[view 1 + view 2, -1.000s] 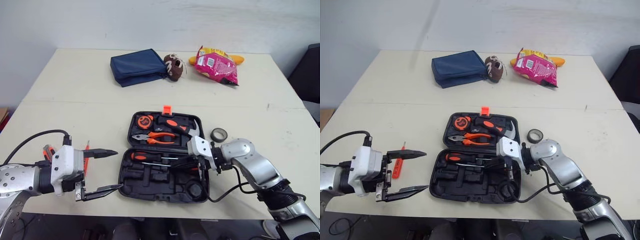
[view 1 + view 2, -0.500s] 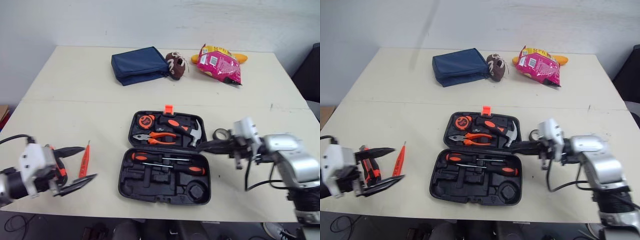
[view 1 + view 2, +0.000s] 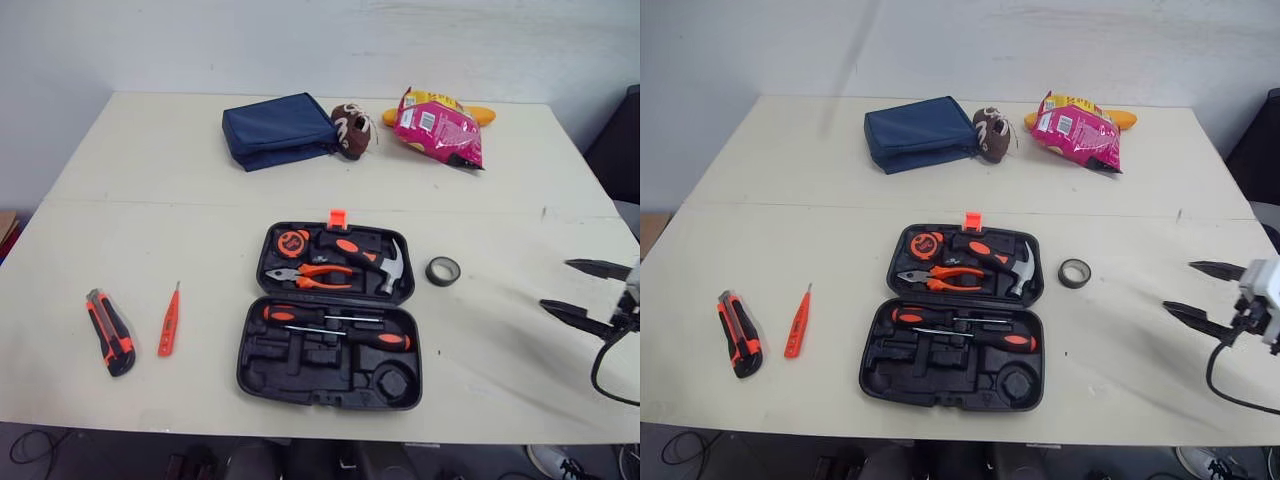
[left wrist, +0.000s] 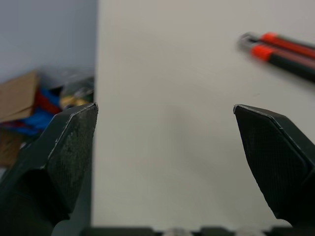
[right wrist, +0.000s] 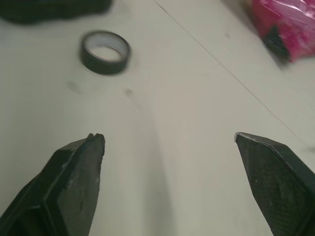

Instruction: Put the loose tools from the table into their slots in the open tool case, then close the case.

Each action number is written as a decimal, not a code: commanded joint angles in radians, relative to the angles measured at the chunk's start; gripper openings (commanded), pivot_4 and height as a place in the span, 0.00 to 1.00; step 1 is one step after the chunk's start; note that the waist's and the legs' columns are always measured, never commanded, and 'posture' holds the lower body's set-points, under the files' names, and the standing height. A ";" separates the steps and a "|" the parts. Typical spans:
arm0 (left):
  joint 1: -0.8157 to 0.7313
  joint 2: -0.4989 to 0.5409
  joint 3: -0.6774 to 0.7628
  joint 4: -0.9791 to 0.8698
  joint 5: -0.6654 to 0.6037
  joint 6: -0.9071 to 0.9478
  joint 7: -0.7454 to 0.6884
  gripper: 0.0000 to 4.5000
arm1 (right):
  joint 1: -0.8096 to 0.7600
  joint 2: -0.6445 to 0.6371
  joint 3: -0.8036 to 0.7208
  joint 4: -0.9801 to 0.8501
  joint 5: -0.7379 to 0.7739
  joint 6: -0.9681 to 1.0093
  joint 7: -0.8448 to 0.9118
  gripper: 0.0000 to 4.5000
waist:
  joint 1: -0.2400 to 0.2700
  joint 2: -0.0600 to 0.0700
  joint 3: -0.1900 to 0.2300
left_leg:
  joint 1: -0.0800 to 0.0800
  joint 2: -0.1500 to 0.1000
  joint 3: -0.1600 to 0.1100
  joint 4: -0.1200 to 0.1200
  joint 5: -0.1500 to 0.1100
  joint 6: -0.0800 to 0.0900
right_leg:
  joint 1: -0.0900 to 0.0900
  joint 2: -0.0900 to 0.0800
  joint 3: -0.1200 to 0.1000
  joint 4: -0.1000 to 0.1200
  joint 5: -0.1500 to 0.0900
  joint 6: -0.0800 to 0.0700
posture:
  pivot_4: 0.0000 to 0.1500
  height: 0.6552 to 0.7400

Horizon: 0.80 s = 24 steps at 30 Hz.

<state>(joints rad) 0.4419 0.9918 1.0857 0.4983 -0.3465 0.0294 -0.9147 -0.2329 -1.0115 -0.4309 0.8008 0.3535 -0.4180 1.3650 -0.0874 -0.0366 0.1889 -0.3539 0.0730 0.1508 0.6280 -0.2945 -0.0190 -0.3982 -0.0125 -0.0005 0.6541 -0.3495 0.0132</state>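
Left eye view: black plastic tool case (image 3: 330,340) open at centre of cream table (image 3: 150,180). Loose orange-black utility knife (image 3: 108,345) and slim orange tester screwdriver (image 3: 168,322) to its left, black tape roll (image 3: 442,270) to right. Right gripper (image 3: 557,285) spread, empty; left gripper (image 4: 165,108) likewise. Risk: thin screwdriver lies flat, grasp may slip.

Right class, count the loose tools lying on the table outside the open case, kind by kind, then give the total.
utility knife: 1
tester screwdriver: 1
tape roll: 1
Total: 3
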 commanded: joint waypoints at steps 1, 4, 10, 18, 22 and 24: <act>0.008 0.019 -0.003 0.003 0.012 0.017 0.035 1.00 | -0.045 -0.066 -0.025 0.146 -0.032 -0.083 -0.044 0.99 | -0.002 0.001 0.000 | 0.000 0.000 0.000 0.000 -0.001 -0.002 | 0.000 0.000 0.000 0.000 0.000 0.000 | 1.00 1.00; -0.002 -0.006 -0.004 -0.085 -0.024 0.079 0.042 1.00 | -0.087 -0.027 0.000 0.142 -0.008 -0.087 0.007 0.99 | -0.008 0.000 0.000 | 0.000 0.000 0.000 -0.001 -0.002 -0.005 | 0.000 0.000 -0.001 0.001 0.000 -0.001 | 1.00 1.00; 0.042 -0.064 -0.016 -0.425 -0.109 0.340 0.057 1.00 | -0.132 0.119 0.076 -0.091 0.091 0.033 0.126 0.99 | -0.023 0.000 0.000 | 0.001 0.001 0.000 -0.001 0.001 -0.003 | 0.000 0.001 -0.001 0.005 0.000 0.000 | 1.00 1.00; 0.089 -0.116 -0.061 -0.984 -0.264 0.926 0.239 1.00 | -0.171 0.268 0.173 -0.448 0.255 0.248 0.207 0.99 | -0.017 0.003 0.002 | 0.001 0.001 -0.001 0.000 0.002 -0.004 | 0.000 0.002 0.000 0.007 0.000 0.001 | 1.00 1.00; -0.070 -0.152 -0.130 -1.231 -0.382 1.277 0.427 1.00 | -0.183 0.346 0.218 -0.576 0.306 0.278 0.207 0.99 | 0.004 0.003 0.002 | 0.000 0.001 -0.003 0.001 0.002 -0.004 | 0.001 0.003 0.000 0.007 0.000 0.001 | 1.00 1.00; -0.190 -0.189 -0.168 -1.303 -0.401 1.412 0.507 1.00 | -0.183 0.377 0.232 -0.624 0.321 0.294 0.191 0.99 | 0.009 0.003 0.002 | 0.000 0.001 -0.004 0.002 0.003 -0.004 | 0.001 0.003 0.000 0.007 0.000 0.002 | 1.00 1.00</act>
<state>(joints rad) 0.3005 0.8183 0.9247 -0.7382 -0.7224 1.3338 -0.4798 -0.4092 -0.6349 -0.1920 0.2365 0.6337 -0.1394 1.5396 -0.0784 -0.0337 0.1911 -0.3539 0.0736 0.1467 0.6302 -0.2908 -0.0231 -0.3965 -0.0093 -0.0006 0.6617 -0.3488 0.0154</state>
